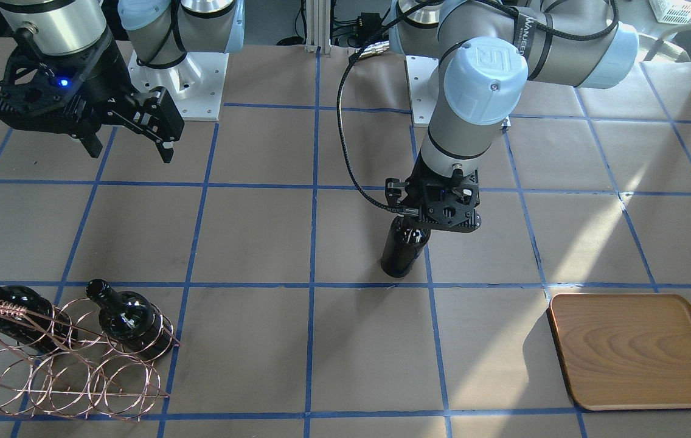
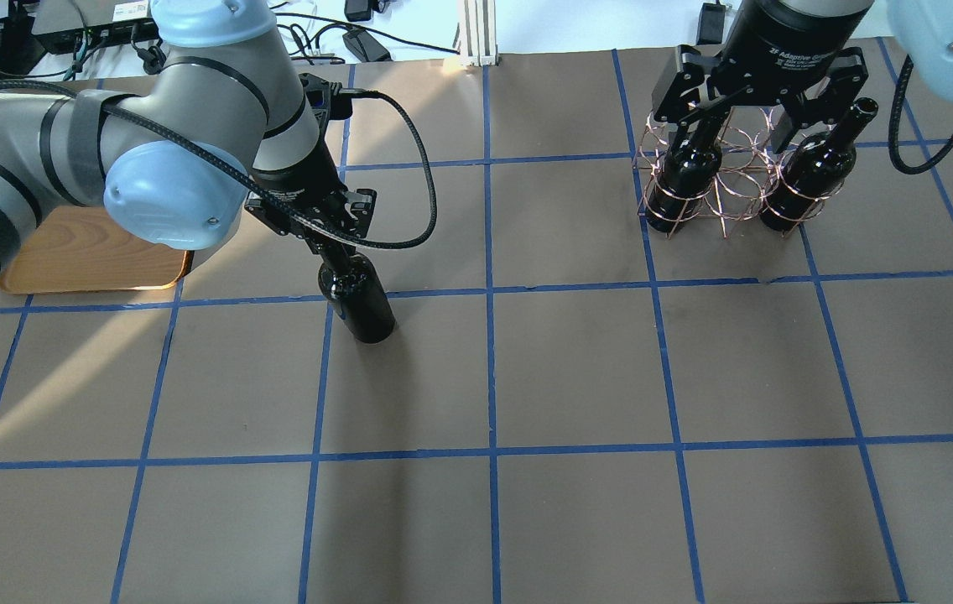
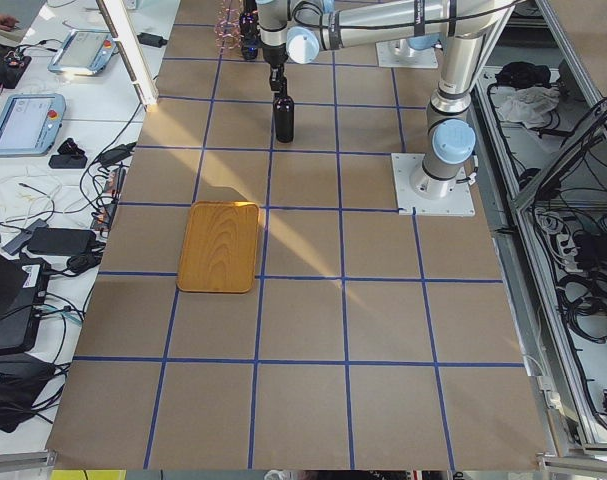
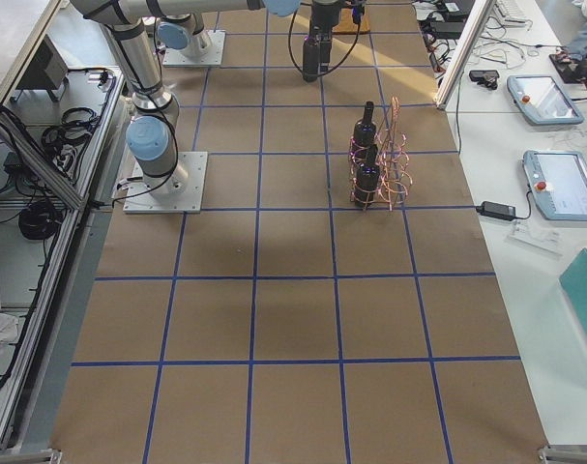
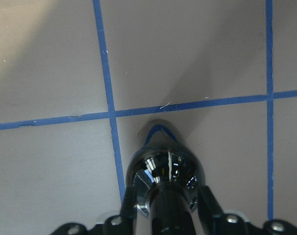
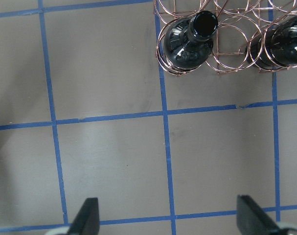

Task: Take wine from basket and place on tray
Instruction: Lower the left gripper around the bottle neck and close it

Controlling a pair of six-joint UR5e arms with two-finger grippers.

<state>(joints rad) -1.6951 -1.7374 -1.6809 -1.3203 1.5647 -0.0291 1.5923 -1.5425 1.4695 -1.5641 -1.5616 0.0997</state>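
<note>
My left fingers [image 5: 207, 205] clamp the neck of the wine [image 1: 403, 252] — glossy, near-black, unlabelled, upright at the middle of the surface [image 1: 260, 231], well apart from the tray [image 1: 637, 350] — its neck largely hidden in that grip, while my right fingers [image 6: 88, 215] stand apart.

The copper wire basket [image 2: 722, 191] stands on the brown table [image 2: 577, 369], which is gridded with blue tape. One dark bottle [image 2: 682, 180] sits neck-up in the rings at its left end, a second bottle [image 2: 812, 176] at its right end. Over bare table beside the basket hangs the right gripper [image 2: 741, 126], fingers spread. Well to the basket's left, the left gripper [image 2: 321, 226] clamps the neck of an upright wine bottle [image 2: 359, 306]. Farther from the basket on that side, the wooden tray [image 2: 82, 260] lies partly hidden under the left arm [image 2: 191, 109].
</note>
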